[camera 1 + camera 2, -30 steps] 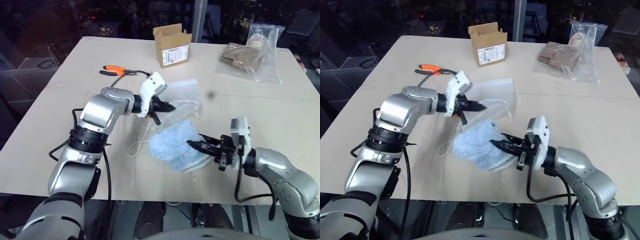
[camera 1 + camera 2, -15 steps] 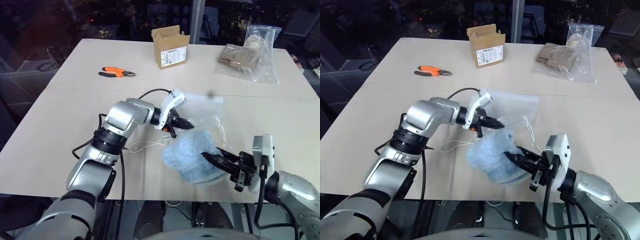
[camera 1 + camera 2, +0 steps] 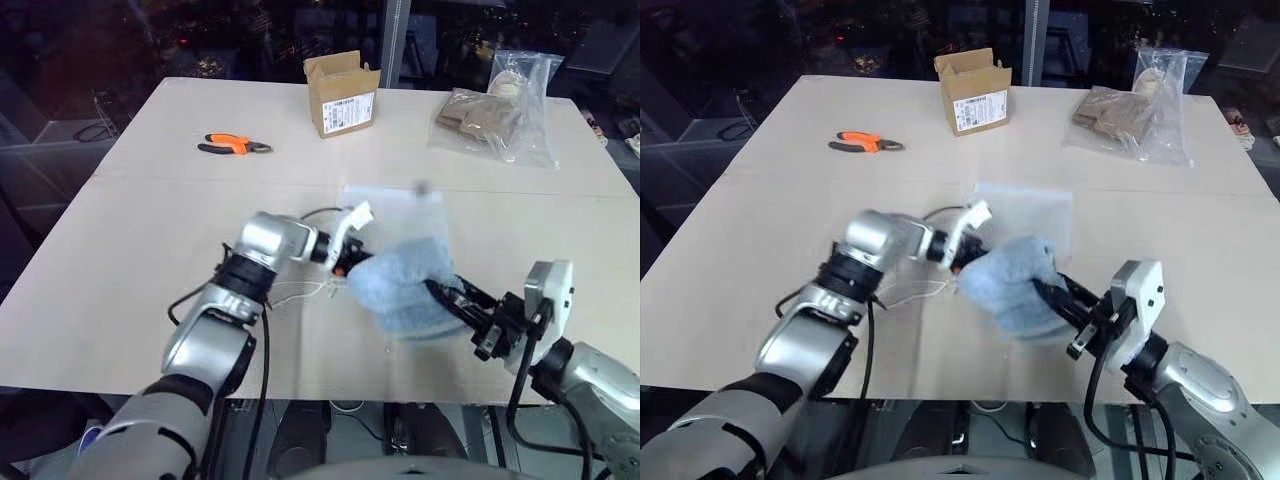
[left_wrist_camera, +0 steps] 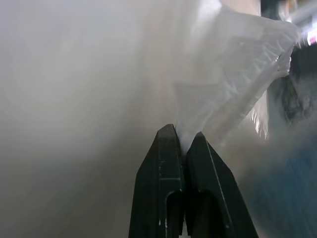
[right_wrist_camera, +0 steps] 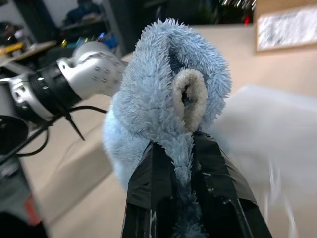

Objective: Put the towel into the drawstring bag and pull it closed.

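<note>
- Cardboard box (image 3: 343, 91) carried a white label, print unreadable.
- Left gripper (image 3: 345, 262) fingers were pinched on drawstring bag (image 3: 400, 207); right gripper (image 3: 450, 298) fingers clamped towel (image 3: 405, 287) above table (image 3: 150, 230).
- Pliers (image 3: 233, 145) and plastic bag (image 3: 500, 105) lay well apart.

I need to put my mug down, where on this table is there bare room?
Bare: the left table side below the pliers, and the strip between the cardboard box and plastic bag. Crowded: front centre, where both end effectors work the towel and drawstring bag.
</note>
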Motion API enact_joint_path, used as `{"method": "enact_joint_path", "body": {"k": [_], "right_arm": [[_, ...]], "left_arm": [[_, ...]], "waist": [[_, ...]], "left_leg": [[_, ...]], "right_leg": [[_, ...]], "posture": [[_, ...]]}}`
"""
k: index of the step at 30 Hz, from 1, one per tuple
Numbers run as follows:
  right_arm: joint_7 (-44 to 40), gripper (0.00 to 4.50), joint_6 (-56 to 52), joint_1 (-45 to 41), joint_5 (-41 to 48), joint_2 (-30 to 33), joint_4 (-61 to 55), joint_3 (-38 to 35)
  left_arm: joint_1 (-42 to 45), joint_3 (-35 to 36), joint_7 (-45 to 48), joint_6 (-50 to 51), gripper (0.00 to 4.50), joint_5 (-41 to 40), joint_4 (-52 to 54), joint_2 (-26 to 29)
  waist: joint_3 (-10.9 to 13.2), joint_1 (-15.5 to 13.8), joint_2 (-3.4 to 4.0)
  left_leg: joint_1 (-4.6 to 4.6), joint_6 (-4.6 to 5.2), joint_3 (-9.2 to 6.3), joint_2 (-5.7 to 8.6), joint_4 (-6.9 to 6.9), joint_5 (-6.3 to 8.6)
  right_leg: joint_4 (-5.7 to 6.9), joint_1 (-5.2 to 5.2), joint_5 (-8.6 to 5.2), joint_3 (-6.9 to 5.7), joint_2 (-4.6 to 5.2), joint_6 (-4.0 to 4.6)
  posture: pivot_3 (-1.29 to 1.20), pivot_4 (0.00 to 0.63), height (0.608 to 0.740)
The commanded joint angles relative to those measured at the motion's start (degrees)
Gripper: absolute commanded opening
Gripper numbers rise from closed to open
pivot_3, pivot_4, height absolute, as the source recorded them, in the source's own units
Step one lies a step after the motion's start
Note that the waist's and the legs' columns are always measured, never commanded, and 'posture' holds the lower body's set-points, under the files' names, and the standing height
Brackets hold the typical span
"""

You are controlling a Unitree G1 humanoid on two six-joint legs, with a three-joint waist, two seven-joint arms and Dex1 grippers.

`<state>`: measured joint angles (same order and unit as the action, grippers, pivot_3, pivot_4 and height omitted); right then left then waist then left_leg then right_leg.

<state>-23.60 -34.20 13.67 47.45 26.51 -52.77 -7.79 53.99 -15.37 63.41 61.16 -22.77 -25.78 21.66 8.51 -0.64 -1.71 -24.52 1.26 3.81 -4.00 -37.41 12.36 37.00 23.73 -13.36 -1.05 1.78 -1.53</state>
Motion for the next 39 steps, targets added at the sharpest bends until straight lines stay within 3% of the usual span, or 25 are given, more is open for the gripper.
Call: {"method": "enact_joint_path", "body": {"k": [1, 5, 9, 16, 22, 36, 39], "right_arm": [[1.25, 0.0, 1.96, -3.57, 3.14, -1.83, 0.76, 0.19], [3.47, 0.0, 1.37, -11.13, 4.85, -4.76, 5.88, 1.45], [5.86, 0.0, 0.92, -17.81, 4.32, -6.84, 10.36, 2.71], [7.02, 0.0, 3.46, -23.67, 0.22, -13.78, 19.01, 7.16], [5.86, 0.0, 5.58, -22.35, -10.73, -13.91, 26.82, 13.58], [9.71, 0.0, -6.33, -18.85, -20.34, -4.83, 23.98, 14.83], [6.74, 0.0, -3.26, -20.75, -21.02, -4.25, 20.37, 15.5]], "left_arm": [[0.85, 4.18, -1.61, 2.76, 0.02, -1.67, 3.35, 2.2], [1.87, 11.68, -9.5, 13.38, 0.02, -3.02, 6.29, 3.35], [0.84, 20.71, -20.53, 26.39, 0.02, -2.88, 13.08, -0.46], [-3.27, 23.71, -32.41, 26.87, 0.02, -1.13, 21.83, -9.31], [-5.3, 23.58, -32.23, 24.8, 0.02, -3.84, 24.44, -9.26], [-6.28, 18.28, -26.79, 14.8, 0.02, -6.23, 23.94, -3.66], [-5.79, 16.23, -25.38, 13.51, 0.02, -6.39, 23.98, -2.47]], "waist": [[0.0, 0.08, 0.01], [0.01, -0.03, 0.0], [0.02, -0.23, 0.0], [0.02, 0.02, 0.0], [0.02, 0.54, 0.01], [0.02, 0.83, 0.01], [0.02, 0.97, 0.01]], "left_leg": [[0.03, -0.01, 0.02, 0.0, 0.03, 0.01], [-0.11, -0.01, 0.05, 0.0, 0.03, 0.01], [-0.12, 0.0, 0.08, 0.04, 0.01, 0.01], [-0.05, -0.01, 0.06, 0.1, 0.01, 0.0], [-0.01, -0.01, 0.08, 0.08, 0.03, 0.0], [0.01, -0.01, 0.15, 0.1, 0.05, 0.0], [0.01, -0.01, 0.17, 0.1, 0.05, 0.0]], "right_leg": [[0.0, 0.0, 0.02, 0.05, 0.0, -0.02], [-0.05, 0.08, 0.21, 0.09, 0.0, -0.06], [-0.04, 0.07, 0.21, 0.11, 0.02, -0.08], [0.05, 0.02, 0.23, 0.22, 0.01, -0.08], [0.13, 0.06, 0.23, 0.24, -0.02, -0.07], [0.11, 0.06, 0.23, 0.3, 0.02, -0.06], [0.1, 0.06, 0.23, 0.32, 0.02, -0.07]], "posture": [[0.0, 0.15, 0.74], [0.0, 0.15, 0.74], [0.0, 0.15, 0.74], [0.0, 0.15, 0.74], [0.0, 0.15, 0.74], [0.0, 0.15, 0.74], [0.0, 0.15, 0.74]]}}
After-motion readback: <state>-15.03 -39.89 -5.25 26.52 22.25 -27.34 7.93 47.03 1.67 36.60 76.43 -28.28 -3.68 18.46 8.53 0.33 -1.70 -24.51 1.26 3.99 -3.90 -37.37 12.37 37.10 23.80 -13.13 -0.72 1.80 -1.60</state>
